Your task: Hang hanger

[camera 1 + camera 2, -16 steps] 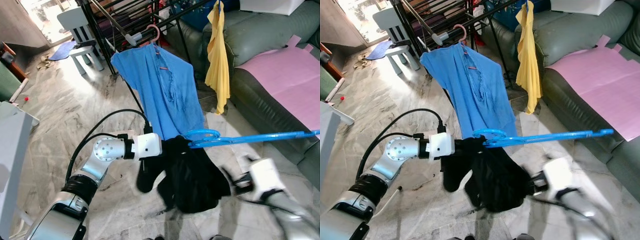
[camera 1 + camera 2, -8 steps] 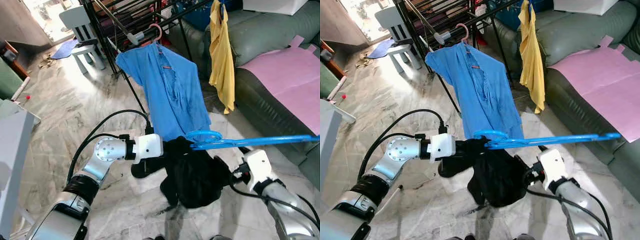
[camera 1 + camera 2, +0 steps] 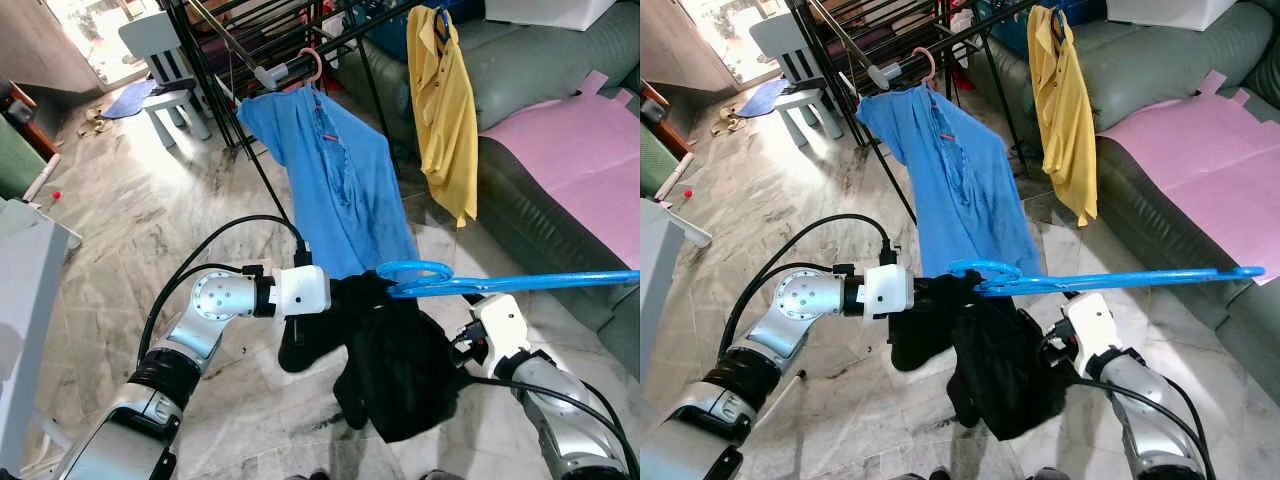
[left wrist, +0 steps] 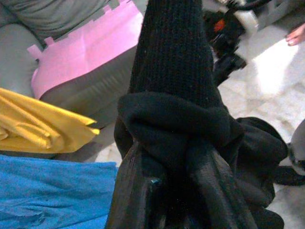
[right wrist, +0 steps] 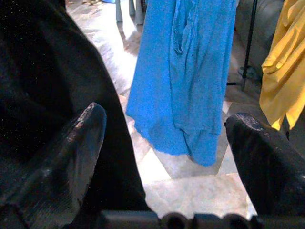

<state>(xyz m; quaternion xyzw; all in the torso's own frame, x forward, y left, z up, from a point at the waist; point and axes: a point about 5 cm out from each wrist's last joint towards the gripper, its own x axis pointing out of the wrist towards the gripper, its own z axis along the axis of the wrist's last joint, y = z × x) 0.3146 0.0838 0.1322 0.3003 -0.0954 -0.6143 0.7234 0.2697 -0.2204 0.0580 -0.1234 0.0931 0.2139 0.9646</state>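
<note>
Now, operator, view by view:

Head views, hanger: your blue hanger (image 3: 500,283) lies nearly level in front of the robot, hook end over the black garment (image 3: 395,365), long arm running off to the robot's right above the sofa (image 3: 560,190).
Head views, left claw: your left claw (image 3: 940,295) sits at the hook end of the hanger, buried in the black cloth, which hangs down from it toward the marble floor (image 3: 150,230).
Head views, right claw: your right claw (image 3: 1045,352) is low on the right, its tip against the side of the black garment; the fingers are visible beside the cloth here.
Head views, rack: a black drying rack (image 3: 215,70) stands beyond, with a blue shirt (image 3: 340,180) on a pink hanger (image 3: 312,65) and a yellow shirt (image 3: 440,100) further right. A pink sheet (image 3: 570,140) covers the sofa seat. A small white chair (image 3: 165,60) stands to the left of the rack.
Left wrist view: your left claw is pressed together on the black garment (image 4: 181,133), which bunches over the fingers and rises as a knitted column ahead.
Right wrist view: your right claw's fingers (image 5: 76,152) stand spread wide, black cloth lying against one finger, with the blue shirt (image 5: 186,71) and the floor seen between them.
</note>
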